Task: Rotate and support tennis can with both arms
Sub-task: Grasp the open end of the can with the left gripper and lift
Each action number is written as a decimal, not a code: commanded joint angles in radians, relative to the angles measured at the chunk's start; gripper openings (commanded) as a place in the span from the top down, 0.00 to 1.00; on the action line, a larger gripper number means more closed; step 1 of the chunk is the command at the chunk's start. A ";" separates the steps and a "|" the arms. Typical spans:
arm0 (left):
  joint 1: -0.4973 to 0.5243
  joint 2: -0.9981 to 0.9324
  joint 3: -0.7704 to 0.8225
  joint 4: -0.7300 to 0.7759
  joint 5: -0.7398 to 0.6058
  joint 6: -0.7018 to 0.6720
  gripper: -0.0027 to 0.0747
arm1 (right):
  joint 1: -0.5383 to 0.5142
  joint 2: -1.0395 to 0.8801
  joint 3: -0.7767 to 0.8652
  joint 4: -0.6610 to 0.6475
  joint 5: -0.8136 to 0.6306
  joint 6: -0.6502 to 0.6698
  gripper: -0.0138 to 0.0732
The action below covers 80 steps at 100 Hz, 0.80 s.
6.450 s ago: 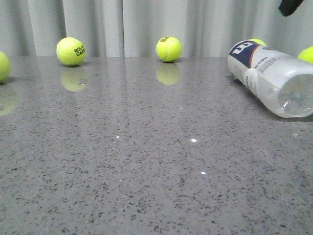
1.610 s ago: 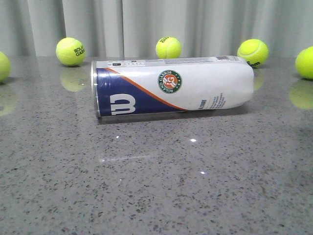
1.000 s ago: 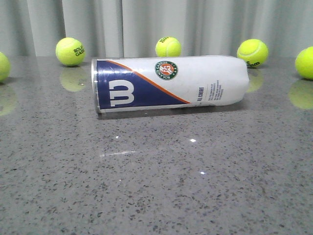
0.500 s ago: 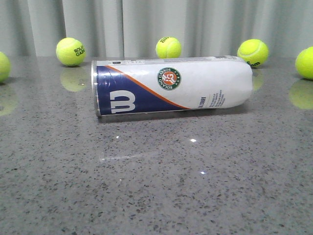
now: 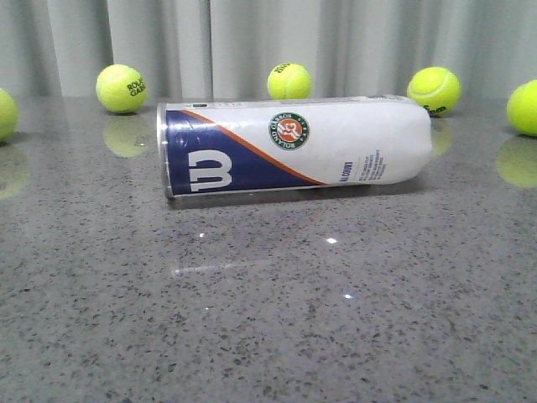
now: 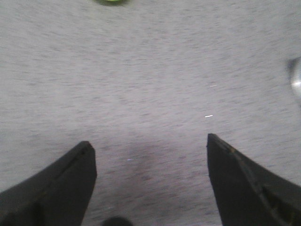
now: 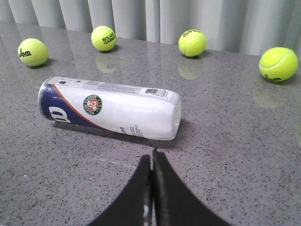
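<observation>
Mostly speckled grey table, pleated curtain

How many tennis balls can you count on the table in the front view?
5. Far left edge; back left; back middle; back right, behind the can's end; far right edge. The can may hide more.

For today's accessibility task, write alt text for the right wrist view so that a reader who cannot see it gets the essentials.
A tennis can lies on its side on a speckled grey table, untouched, with its navy logo end pointing away from the shut right gripper, which hovers well back from it. Four yellow-green tennis balls sit apart along the far edge before a pale curtain.
</observation>
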 commanded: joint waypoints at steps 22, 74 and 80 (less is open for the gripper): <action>0.001 0.226 -0.087 -0.749 -0.017 0.381 0.33 | -0.006 0.010 -0.026 0.000 -0.076 -0.007 0.91; -0.141 0.676 -0.204 -1.198 0.184 0.639 0.33 | -0.006 0.010 -0.026 0.000 -0.076 -0.007 0.91; -0.165 0.714 -0.208 -1.225 0.184 0.639 0.33 | -0.006 0.010 -0.026 0.000 -0.076 -0.007 0.91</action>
